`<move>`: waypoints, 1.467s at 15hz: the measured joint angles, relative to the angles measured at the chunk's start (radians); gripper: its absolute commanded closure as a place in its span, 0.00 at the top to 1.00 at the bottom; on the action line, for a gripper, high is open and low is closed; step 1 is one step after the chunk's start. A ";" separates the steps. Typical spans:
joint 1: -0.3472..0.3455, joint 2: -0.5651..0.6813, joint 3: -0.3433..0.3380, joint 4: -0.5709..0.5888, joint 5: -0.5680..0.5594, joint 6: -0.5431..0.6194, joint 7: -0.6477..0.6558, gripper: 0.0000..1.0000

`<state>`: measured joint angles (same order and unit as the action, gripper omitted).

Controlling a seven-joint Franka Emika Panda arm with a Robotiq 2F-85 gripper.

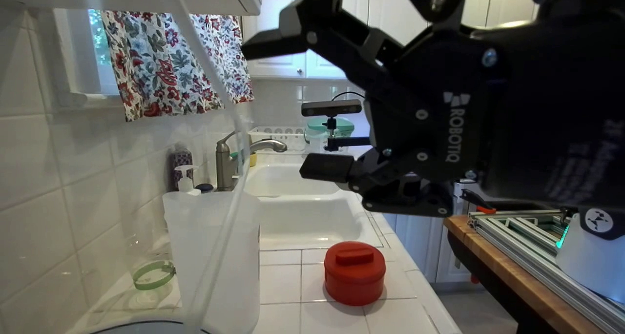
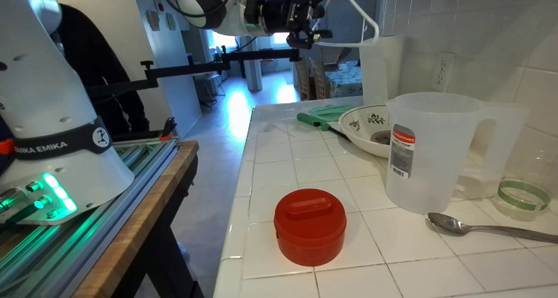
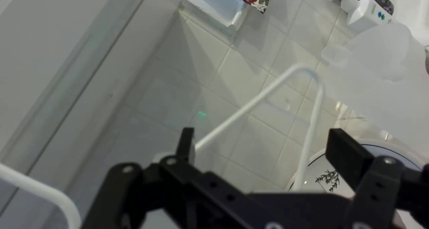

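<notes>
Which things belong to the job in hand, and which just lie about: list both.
Part of the job, by the look of it:
gripper, open
white rod, nearest the gripper; contact unclear

Just lying about:
red tub
pitcher
spoon
bowl
clear jar
pump bottle

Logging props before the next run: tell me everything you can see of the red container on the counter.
The red container is round and squat, plastic-looking, the same red all over. Its lid is on and carries a raised, straight bar across the top as a grip. It stands upright on the white tiled counter, beside the sink and nearer the open edge than the wall, apart from the translucent pitcher. Only the counter is seen touching it. The contents are hidden.
</notes>
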<state>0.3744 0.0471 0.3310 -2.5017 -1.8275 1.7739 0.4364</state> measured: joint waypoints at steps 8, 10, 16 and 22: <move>-0.003 0.022 0.001 -0.003 0.047 0.001 -0.001 1.00; -0.003 0.041 0.002 -0.003 0.054 0.017 -0.001 1.00; -0.006 0.133 0.003 0.002 0.051 0.096 0.008 1.00; -0.034 0.186 0.001 -0.001 -0.061 0.156 0.198 1.00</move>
<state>0.3402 0.2326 0.3321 -2.5029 -1.8882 1.9302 0.6348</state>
